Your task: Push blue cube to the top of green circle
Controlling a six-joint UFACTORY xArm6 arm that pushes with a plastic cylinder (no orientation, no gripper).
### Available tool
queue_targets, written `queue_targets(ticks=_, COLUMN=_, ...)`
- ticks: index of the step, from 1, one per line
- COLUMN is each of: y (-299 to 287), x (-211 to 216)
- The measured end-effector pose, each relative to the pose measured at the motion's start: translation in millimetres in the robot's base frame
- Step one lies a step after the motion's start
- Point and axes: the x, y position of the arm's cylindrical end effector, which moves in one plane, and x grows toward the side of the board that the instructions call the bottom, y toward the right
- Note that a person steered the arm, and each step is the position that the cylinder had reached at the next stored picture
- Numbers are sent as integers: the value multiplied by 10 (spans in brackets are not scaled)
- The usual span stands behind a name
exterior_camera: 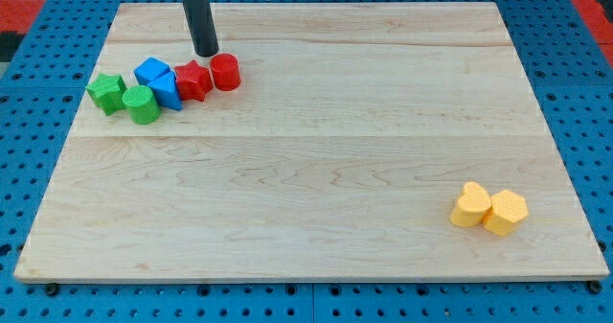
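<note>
The blue cube (150, 71) sits at the upper left of the wooden board, just above and to the right of the green circle (142, 104), touching or nearly touching it. A second blue block (168, 91) lies against the cube's lower right side. My tip (206, 54) rests on the board right of the blue cube, just above the red star (193, 80) and left of the red circle (225, 72).
A green star (106, 91) lies left of the green circle. A yellow heart-like block (469, 206) and a yellow hexagon (505, 212) sit together at the lower right. The board's (316, 160) edges border a blue pegboard.
</note>
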Motion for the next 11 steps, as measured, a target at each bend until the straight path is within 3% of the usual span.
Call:
queue_targets(ticks=1, y=14, x=-125)
queue_targets(ticks=2, y=-401, x=-302)
queue_targets(ticks=3, y=-602, x=46)
queue_targets(ticks=11, y=-999, x=437)
